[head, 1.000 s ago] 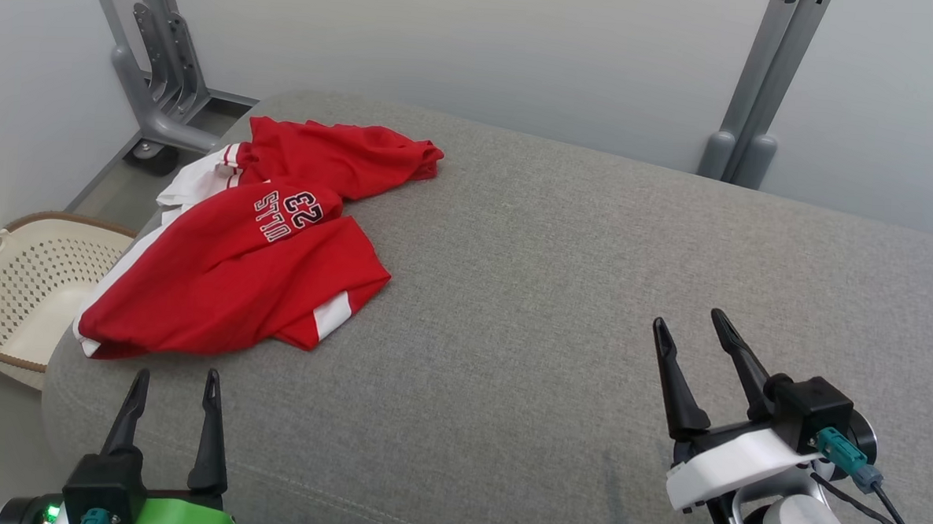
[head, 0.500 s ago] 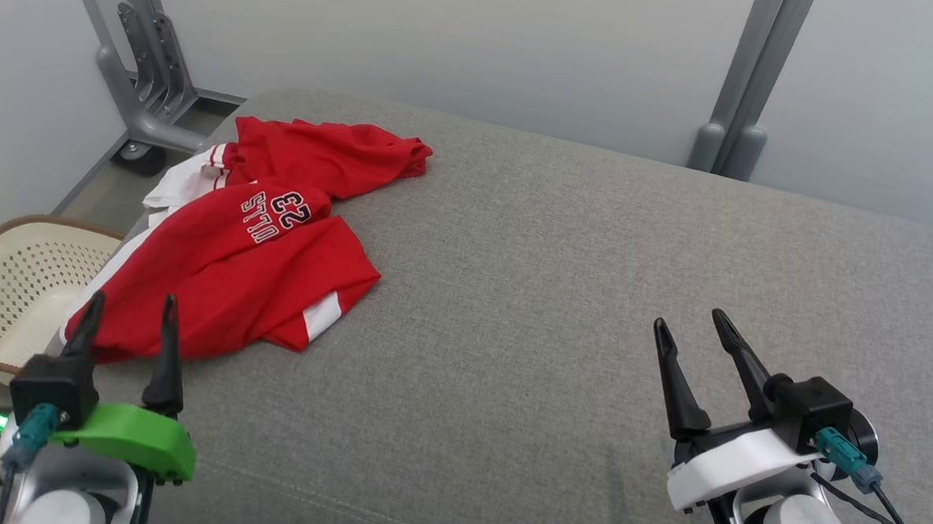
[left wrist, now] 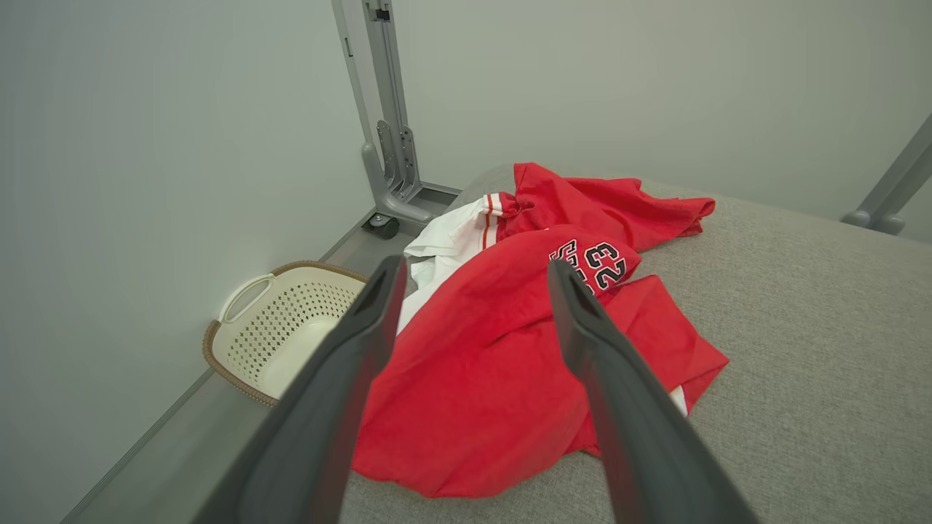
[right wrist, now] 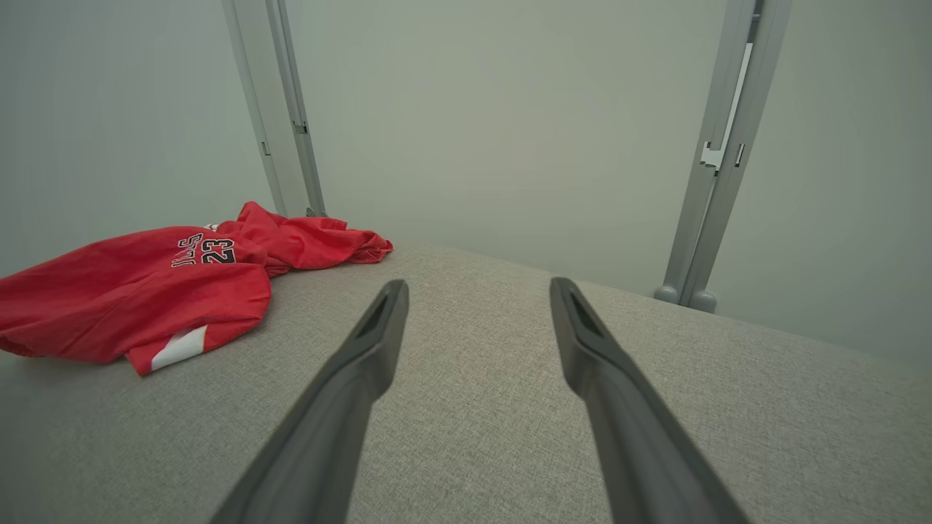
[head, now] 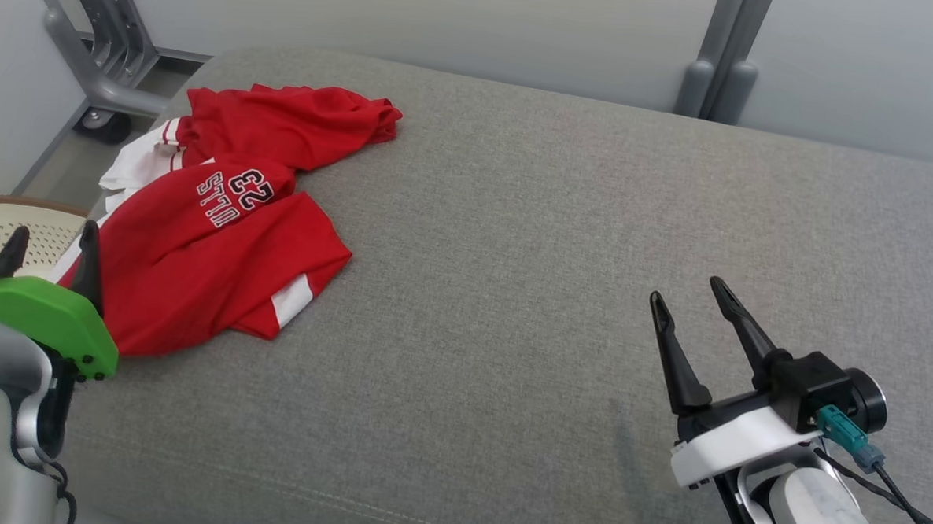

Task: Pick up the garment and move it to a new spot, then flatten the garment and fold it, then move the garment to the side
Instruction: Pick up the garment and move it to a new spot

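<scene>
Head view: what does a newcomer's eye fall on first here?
The crumpled red jersey, with white trim and the number 23, lies at the far left of the grey cushion. Next come the two open grippers: the left gripper close to the jersey's near edge, the right gripper over bare cushion at the lower right.

The left claw (left wrist: pixel 473 271) holds its two dark fingers spread wide with nothing between them, framing a crumpled red-and-white jersey garment (left wrist: pixel 495 378) printed 23. The garment lies on the grey fabric-covered surface (left wrist: pixel 801 349). A cream perforated plastic basket (left wrist: pixel 291 327) sits on the floor beside that.
</scene>
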`<state>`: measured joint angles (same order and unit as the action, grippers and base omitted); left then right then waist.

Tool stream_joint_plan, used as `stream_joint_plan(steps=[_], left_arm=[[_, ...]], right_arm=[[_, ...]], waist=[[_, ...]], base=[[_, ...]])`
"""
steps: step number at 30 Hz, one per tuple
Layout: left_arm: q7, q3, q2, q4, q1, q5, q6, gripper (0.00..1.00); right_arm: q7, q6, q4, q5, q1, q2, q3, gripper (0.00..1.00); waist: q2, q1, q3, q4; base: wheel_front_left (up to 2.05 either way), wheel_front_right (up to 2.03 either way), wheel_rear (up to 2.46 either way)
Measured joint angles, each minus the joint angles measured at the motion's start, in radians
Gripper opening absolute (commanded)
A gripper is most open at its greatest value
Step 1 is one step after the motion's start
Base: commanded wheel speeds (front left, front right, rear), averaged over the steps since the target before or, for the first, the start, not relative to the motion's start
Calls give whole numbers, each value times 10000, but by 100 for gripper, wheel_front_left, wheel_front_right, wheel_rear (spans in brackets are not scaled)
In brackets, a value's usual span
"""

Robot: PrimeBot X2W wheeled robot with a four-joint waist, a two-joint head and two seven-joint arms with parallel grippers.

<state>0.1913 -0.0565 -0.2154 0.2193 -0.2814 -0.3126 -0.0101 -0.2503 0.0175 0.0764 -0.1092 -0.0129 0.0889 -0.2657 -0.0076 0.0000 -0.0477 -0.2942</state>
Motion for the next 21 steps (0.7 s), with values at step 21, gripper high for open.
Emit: stream_joint_plan(steps=[21], left_arm=[[1643,-675,-903,1653,-2157,-445,-75,100]], right_arm=[[163,82,-1030,527,-1181,905,395,100]], waist=[[0,0,-2480,1145]], base=[[0,0,0]])
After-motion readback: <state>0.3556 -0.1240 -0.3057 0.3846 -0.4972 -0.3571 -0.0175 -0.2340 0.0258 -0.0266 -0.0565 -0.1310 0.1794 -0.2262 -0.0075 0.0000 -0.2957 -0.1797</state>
